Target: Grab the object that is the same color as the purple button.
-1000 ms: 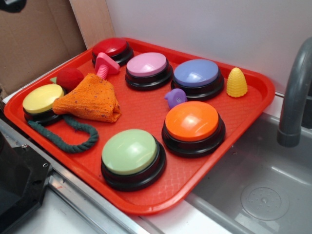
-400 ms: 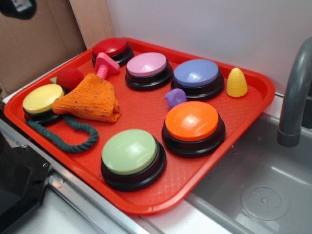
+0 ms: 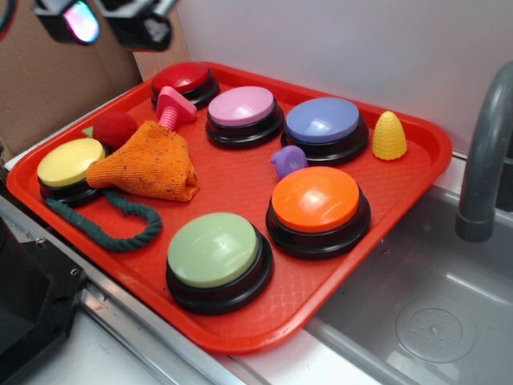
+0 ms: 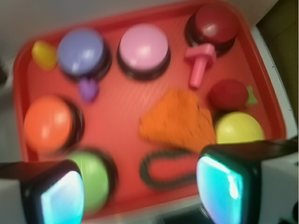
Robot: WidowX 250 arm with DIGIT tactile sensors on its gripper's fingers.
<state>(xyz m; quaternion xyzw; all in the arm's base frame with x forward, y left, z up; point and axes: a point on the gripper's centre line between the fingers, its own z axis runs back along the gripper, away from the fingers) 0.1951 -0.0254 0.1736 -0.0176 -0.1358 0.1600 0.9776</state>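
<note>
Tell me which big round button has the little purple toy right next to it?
The purple button, blue-violet, at the back of the red tray. The little purple toy lies just in front of it, with the orange button on its other side.

Gripper high at the upper left edge of the exterior view
The gripper (image 3: 103,20) points downward, its two fingers (image 4: 55,193) spread wide apart with nothing between them
</note>
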